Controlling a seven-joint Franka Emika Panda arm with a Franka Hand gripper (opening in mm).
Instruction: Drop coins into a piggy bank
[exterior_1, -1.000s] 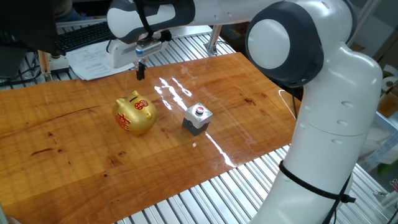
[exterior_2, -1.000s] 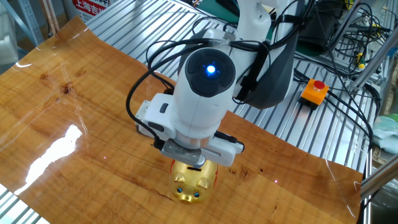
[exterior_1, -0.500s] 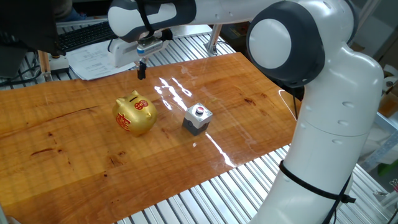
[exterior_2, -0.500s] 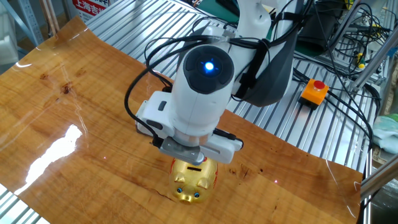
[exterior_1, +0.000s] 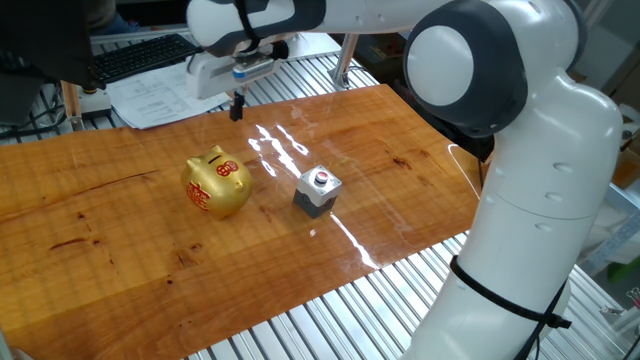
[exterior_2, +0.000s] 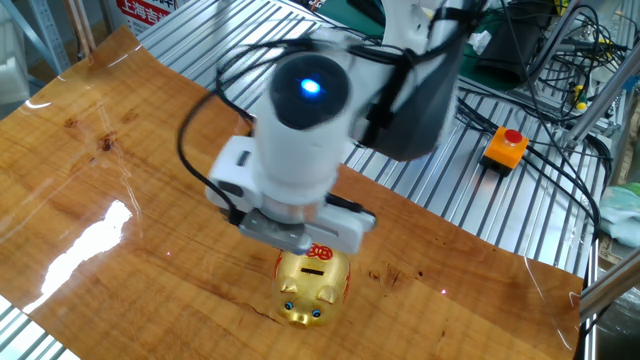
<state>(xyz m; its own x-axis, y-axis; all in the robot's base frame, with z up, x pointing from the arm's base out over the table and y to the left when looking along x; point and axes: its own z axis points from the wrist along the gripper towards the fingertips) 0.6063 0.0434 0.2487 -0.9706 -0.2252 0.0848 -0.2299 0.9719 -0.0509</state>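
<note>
The white arm (exterior_1: 520, 150) rises at the right and reaches across to the far side of the scene. The wooden surface (exterior_1: 120, 250) lies on a ribbed metal bench. In the other fixed view the arm's round wrist with a blue light (exterior_2: 305, 100) hangs above the piggy bank. The gold piggy bank (exterior_1: 216, 182) stands on the surface left of centre, red marks on its back and side. Just to its right, apart from it, sits a small grey block (exterior_1: 318, 191) with a red dot on top. The gripper (exterior_1: 238, 106) hangs above the far edge of the surface, beyond the bank; its dark fingers look pressed together, pinching nothing that can be made out.
</note>
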